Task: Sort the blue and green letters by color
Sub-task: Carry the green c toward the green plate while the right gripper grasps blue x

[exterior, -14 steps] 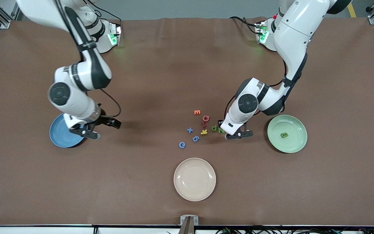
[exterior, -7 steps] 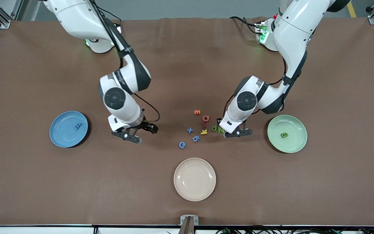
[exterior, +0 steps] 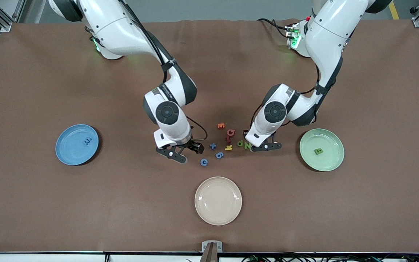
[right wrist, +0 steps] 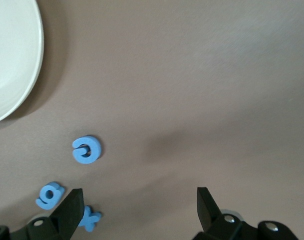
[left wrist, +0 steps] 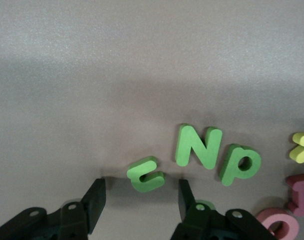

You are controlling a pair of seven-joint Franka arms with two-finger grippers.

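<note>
Loose green letters lie mid-table: N (exterior: 247, 145) (left wrist: 197, 146), P (exterior: 240, 143) (left wrist: 240, 163) and u (left wrist: 146, 174). My left gripper (exterior: 254, 145) (left wrist: 139, 200) is low over the table and open. The u lies just ahead of its fingertips, untouched. Blue X (exterior: 212, 146) (right wrist: 89, 218), 6 (exterior: 219, 155) (right wrist: 50, 194) and G (exterior: 204, 162) (right wrist: 87, 149) lie together. My right gripper (exterior: 190, 153) (right wrist: 138, 207) hangs open and empty beside them, one finger next to the X. A blue E (exterior: 87, 142) rests on the blue plate (exterior: 67, 153), a green B (exterior: 318, 151) on the green plate (exterior: 331, 162).
An empty cream plate (exterior: 218, 200) (right wrist: 12, 60) sits nearer the front camera than the letters. Orange (exterior: 221, 126), pink (exterior: 230, 133) (left wrist: 276, 225), red (exterior: 228, 138) and yellow (exterior: 228, 147) (left wrist: 302, 148) letters lie among the blue and green ones.
My right arm swung from over the blue plate to beside the blue letters, leaving the blue E on that plate. My left gripper shifted slightly by the green letters.
</note>
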